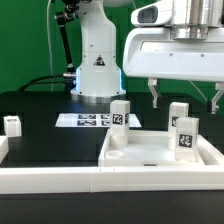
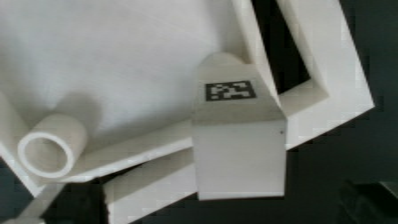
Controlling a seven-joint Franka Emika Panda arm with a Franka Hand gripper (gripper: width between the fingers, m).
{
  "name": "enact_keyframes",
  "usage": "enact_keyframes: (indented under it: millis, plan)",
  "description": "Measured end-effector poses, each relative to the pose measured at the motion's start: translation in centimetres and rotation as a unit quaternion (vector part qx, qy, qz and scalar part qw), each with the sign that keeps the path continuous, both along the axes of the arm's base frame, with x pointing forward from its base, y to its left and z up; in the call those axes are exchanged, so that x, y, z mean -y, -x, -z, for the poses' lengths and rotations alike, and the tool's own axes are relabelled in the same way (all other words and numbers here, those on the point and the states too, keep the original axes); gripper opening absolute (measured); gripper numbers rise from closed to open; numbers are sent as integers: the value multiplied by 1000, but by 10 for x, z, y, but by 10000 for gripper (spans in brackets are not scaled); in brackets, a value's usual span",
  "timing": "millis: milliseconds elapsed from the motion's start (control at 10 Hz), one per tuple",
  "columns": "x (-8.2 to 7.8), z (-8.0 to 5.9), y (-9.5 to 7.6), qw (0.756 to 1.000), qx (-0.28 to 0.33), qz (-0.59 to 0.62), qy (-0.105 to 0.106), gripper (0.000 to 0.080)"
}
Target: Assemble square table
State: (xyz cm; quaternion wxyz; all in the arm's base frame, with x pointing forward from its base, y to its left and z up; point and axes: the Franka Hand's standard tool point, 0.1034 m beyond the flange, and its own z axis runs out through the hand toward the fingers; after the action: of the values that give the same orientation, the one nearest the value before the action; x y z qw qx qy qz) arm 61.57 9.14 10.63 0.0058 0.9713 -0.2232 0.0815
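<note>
1. Broadly, black table (image 1: pixel 40 105) lies bare at nine o'clock of the tabletop (image 1: pixel 140 155); border bars (image 1: pixel 50 178) fence the near edge.
2. White rimmed tabletop sits centre-right, tagged legs (image 1: pixel 186 135) upright on it.
3. Gripper (image 1: pixel 185 95) hovers above, fingers spread, holding nothing.
</note>
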Motion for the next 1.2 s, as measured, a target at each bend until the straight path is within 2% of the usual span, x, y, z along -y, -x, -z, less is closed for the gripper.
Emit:
enact_keyframes:
  millis: [100,300,600,900,1000,1100,1200]
  plan:
    - [8,-2,11,998,10,-55,8,649]
    - [36,-6,30,987,8,-161,24,649]
    - [84,-8,34,979,3,-203,34,649]
    - [84,-7,35,980,2,-198,34,649]
    - [92,-7,38,969,4,-244,45,649]
    - [116,-6,56,952,1,-302,58,649]
    - [142,-2,75,948,-1,-311,62,649]
